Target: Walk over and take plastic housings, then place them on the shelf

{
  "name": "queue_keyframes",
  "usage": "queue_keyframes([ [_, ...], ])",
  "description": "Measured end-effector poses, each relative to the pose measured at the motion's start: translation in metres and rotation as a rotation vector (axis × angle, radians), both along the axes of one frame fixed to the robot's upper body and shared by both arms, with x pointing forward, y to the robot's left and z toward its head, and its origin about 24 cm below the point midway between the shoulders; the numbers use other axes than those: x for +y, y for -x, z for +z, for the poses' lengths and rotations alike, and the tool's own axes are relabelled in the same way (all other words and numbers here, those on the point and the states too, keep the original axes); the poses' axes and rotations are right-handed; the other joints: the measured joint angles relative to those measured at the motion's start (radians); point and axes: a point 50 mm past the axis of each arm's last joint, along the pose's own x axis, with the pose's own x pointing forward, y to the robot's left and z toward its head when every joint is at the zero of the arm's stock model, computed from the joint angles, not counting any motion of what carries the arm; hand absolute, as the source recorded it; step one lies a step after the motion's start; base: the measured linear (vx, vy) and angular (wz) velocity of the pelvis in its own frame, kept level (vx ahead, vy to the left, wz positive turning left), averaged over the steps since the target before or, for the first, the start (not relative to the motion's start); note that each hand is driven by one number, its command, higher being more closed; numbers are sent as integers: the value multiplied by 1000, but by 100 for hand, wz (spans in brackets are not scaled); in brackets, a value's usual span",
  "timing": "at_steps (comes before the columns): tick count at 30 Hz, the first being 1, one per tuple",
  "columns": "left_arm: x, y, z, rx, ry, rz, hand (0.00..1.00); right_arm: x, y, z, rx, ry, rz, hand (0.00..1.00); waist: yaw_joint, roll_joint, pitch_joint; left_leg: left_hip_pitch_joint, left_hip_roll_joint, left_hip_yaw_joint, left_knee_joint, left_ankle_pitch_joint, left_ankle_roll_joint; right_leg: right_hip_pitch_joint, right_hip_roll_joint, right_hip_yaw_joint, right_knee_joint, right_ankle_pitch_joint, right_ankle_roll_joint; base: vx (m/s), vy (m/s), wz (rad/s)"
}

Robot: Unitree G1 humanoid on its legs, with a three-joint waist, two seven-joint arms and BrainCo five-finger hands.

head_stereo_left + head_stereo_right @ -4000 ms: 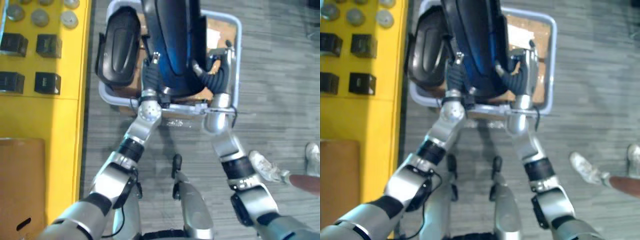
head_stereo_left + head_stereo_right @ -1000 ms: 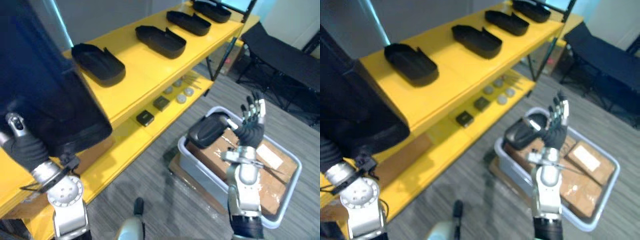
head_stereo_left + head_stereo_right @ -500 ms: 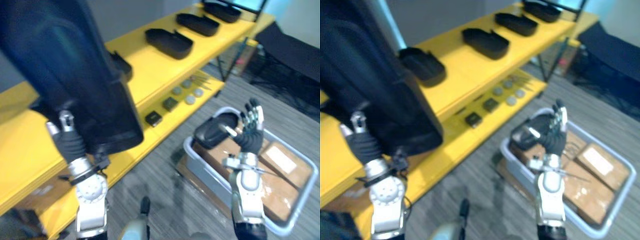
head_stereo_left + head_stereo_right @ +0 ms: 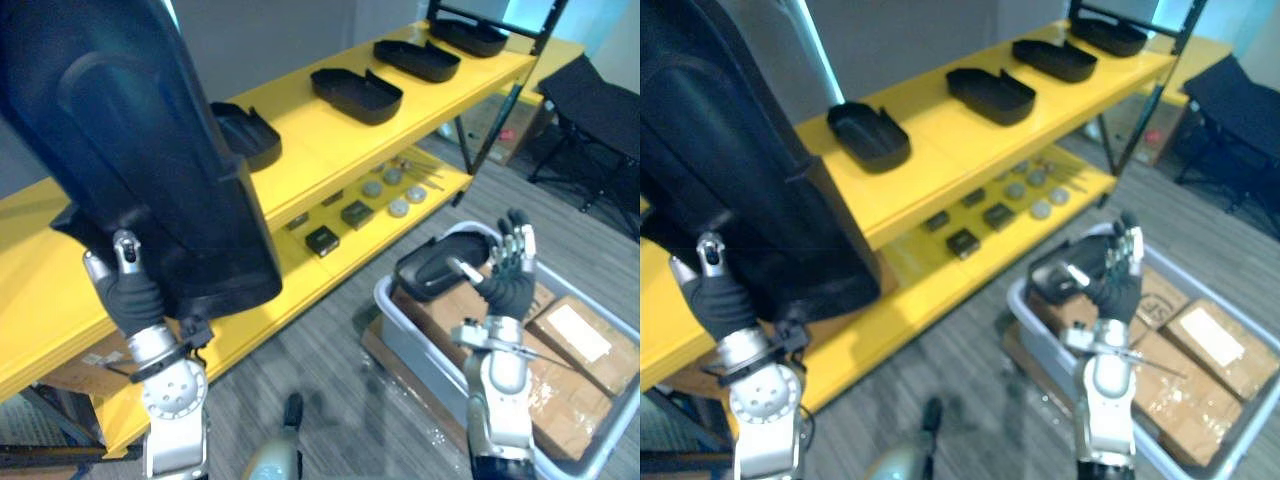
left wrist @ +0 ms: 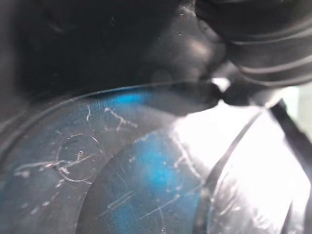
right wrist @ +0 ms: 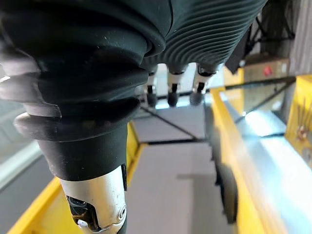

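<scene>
A large black plastic housing is held up at the left, in front of the yellow shelf. My left hand grips its lower edge from below, thumb pressed on the outer face; its glossy surface shows close up in the left wrist view. My right hand stands open, fingers straight, raised above the grey bin and touching nothing. Another black housing lies in the bin by that hand.
Several black housings lie in a row on the shelf's top board. The lower board holds small black boxes and grey discs. Cardboard boxes fill the bin. A black folding seat stands at far right.
Four seconds ago both hands held the housing over the bin. Now the view faces the shelf, the left hand alone holds the housing high, and the right hand has let go.
</scene>
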Motion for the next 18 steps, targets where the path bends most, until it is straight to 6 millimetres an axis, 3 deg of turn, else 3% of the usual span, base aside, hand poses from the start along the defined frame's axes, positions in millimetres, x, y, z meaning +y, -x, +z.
queue_keyframes([
  [1, 2, 1, 1, -3, -3, 10, 100, 2, -3, 4, -17, -6, 10, 0, 4, -8, 1, -1, -7, 16, 20, -21, 5, 0, -15, 2, 2, -13, -10, 22, 122, -30],
  [2, 4, 1, 3, -8, -15, 29, 100, 4, -7, 10, -45, -11, 17, 0, 6, -45, 8, -20, -24, 88, 155, -105, 68, 8, -64, 3, 25, -31, -17, 81, 116, -31],
  [3, 3, 1, 2, -5, -25, 48, 100, 4, -9, 14, -58, 9, 23, 0, 6, -24, 1, -17, -18, 118, 260, -195, 66, -5, -68, 13, 131, -29, -10, 128, 134, -13],
  [4, 3, -3, 2, 0, -42, 51, 100, 3, -10, 16, -63, 26, 28, 0, 1, -13, -5, -6, -13, 108, 279, -237, 51, -81, -87, 30, 337, -17, -34, 113, 105, 4],
  [5, 3, -6, 4, 2, -69, 56, 100, 3, -10, 16, -63, 25, 26, 0, -5, -17, -11, 11, -18, 102, 272, -240, 53, -130, -99, 45, 434, 9, -70, 135, 172, 28],
  [6, 5, -10, 13, -8, -148, 69, 100, 4, -12, 20, -77, 32, 31, 0, -9, -32, -20, 57, -25, 92, 211, -237, 52, -215, -112, 82, 597, 133, -103, 125, 128, 21],
  [8, 6, -13, 21, -29, -205, 82, 100, 5, -15, 25, -96, 57, 30, 0, -14, -45, -30, 98, -22, 73, 135, -210, 63, -249, -112, 92, 639, 119, -88, 197, 98, 24],
  [9, 8, -15, 25, -40, -231, 105, 100, 8, -18, 34, -127, 82, 38, 0, -12, -54, -35, 125, -18, 60, 96, -193, 68, -252, -101, 77, 599, 59, -77, 198, 60, 26],
  [11, 13, -19, 24, -38, -220, 134, 100, 10, -24, 51, -190, 112, 51, 0, -10, -52, -37, 144, -9, 42, 72, -186, 57, -250, -77, 69, 473, 15, -59, 186, 31, 28],
  [13, 17, -20, 21, -19, -210, 153, 100, 10, -27, 62, -227, 141, 62, 0, -11, -54, -37, 145, -7, 28, 71, -187, 53, -252, -72, 80, 345, 22, -44, 187, -19, 36],
  [15, 24, -18, 13, 28, -194, 180, 100, 15, -29, 62, -223, 156, 88, 0, 10, -66, -45, 164, -11, 20, 70, -194, 43, -241, -82, 85, 223, 60, 18, 218, -123, 20],
  [16, 25, -17, 11, 40, -191, 187, 100, 17, -29, 62, -223, 159, 101, 0, 17, -69, -47, 170, -12, 21, 71, -198, 37, -231, -81, 82, 188, 70, 29, 211, -212, 3],
  [17, 28, -13, 4, 66, -173, 204, 100, 25, -31, 63, -226, 172, 145, 0, 25, -77, -53, 183, -11, 21, 73, -205, 25, -198, -72, 75, 93, 117, 31, 173, -260, 2],
  [18, 30, -7, 0, 86, -155, 225, 100, 36, -35, 67, -238, 173, 206, 0, 32, -83, -57, 184, -10, 22, 87, -221, 4, -171, -53, 73, -2, 206, 23, 147, -281, 3],
])
